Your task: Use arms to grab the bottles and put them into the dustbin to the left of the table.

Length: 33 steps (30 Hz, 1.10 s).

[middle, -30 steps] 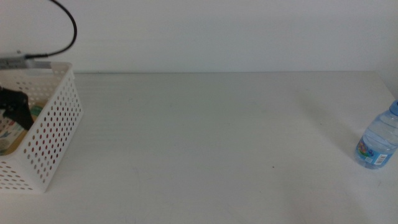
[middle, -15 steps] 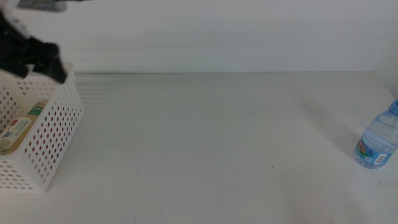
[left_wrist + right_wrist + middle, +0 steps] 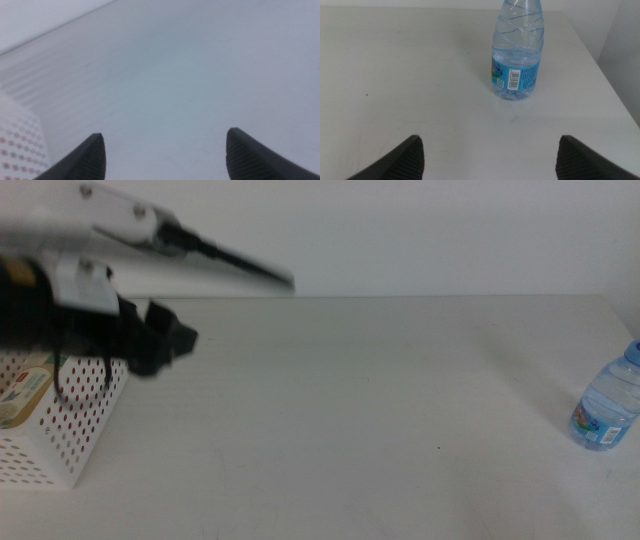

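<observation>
The table [image 3: 360, 410] was a plain off-white surface with a faint ribbed band near its far edge, and it carried the remaining items.

The left arm [image 3: 70, 270] entered from the left side of the middle view, motion-blurred, with a black cable running from its white housing. Its body overlapped the top of the dustbin.

The dustbin [image 3: 75, 430] was a white basket with round-holed perforated walls, standing at the left edge of the table. Inside it lay the pale-yellow drink bottle [image 3: 25, 392], on its side, with its label facing up. Red colour showed through the holes of the near wall, low in the basket; the object behind them could not be identified. One corner of the perforated wall also appeared in the left wrist view.

The water bottle [image 3: 517, 50] was clear, with a blue label carrying a barcode. It stood upright near the right edge of the table, well apart from the dustbin.

The left claw [image 3: 160, 340] was positioned above the table just beside the dustbin's far right corner. Its jaws were apart and held nothing.

The right claw [image 3: 490, 155] was out of the middle view. In the right wrist view its jaws were spread wide and empty, with the water bottle ahead of them, not touching either jaw.
</observation>
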Motion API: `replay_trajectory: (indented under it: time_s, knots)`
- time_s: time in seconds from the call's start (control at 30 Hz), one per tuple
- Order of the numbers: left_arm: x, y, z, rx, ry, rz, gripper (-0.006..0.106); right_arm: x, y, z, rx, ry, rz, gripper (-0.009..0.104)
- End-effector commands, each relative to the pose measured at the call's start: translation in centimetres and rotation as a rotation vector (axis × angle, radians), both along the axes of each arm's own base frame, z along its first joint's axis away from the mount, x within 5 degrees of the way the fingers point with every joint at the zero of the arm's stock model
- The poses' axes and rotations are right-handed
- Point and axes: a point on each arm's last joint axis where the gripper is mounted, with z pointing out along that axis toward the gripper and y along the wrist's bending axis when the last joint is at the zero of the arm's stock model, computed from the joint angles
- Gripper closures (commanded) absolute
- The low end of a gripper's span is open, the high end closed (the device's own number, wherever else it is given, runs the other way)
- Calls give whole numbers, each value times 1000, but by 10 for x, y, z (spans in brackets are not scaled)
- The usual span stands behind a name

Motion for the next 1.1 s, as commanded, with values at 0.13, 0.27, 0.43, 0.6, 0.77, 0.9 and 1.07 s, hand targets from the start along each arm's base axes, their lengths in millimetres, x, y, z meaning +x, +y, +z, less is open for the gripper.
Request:
replay_trajectory:
  time_s: [0.13,0.27,0.43,0.6,0.77,0.9,1.07]
  knots:
    - [-39,-10,-1,-125,-105,-41,27,0,0,8,-23,-100,-1,21]
    - [-48,-11,-7,-187,-73,-36,27,0,0,8,-23,-100,-1,21]
    - [-49,-12,-7,-217,-62,-31,27,0,0,8,-23,-100,-1,21]
    - [-48,-12,-6,-219,-67,-31,27,0,0,8,-23,-100,-1,21]
    - [-53,-5,-12,-142,-79,-17,27,0,0,8,-23,-100,-1,21]
    - [-70,6,-25,-166,-89,59,27,0,0,8,-23,-100,-1,21]
    - [-86,16,-44,-179,-97,114,27,0,0,8,-23,-100,-1,21]
